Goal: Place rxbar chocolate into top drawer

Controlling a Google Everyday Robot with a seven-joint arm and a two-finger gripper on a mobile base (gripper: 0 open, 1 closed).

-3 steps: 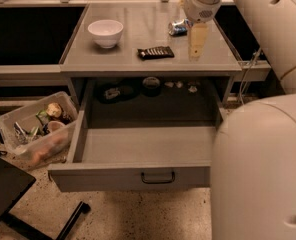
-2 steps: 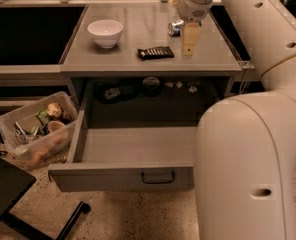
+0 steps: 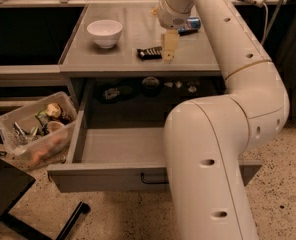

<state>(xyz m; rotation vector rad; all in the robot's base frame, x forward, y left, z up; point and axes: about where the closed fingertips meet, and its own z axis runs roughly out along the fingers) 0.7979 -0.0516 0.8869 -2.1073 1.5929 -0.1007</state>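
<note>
The rxbar chocolate, a dark flat bar with pale lettering, lies on the grey counter top near its front edge. My gripper hangs point-down right at the bar's right end, covering that end. Below the counter the top drawer is pulled wide open, its grey floor bare in front and its dark loop handle partly behind my arm. My white arm fills the right side of the view and hides the drawer's right part.
A white bowl stands at the counter's left. A blue-and-silver can lies behind the gripper. Small dark and pale items sit inside the drawer, at its back. A clear bin of clutter is on the floor at left.
My arm has swung left. The gripper has shifted from right of the bar to directly at its right end. The bar has not moved.
</note>
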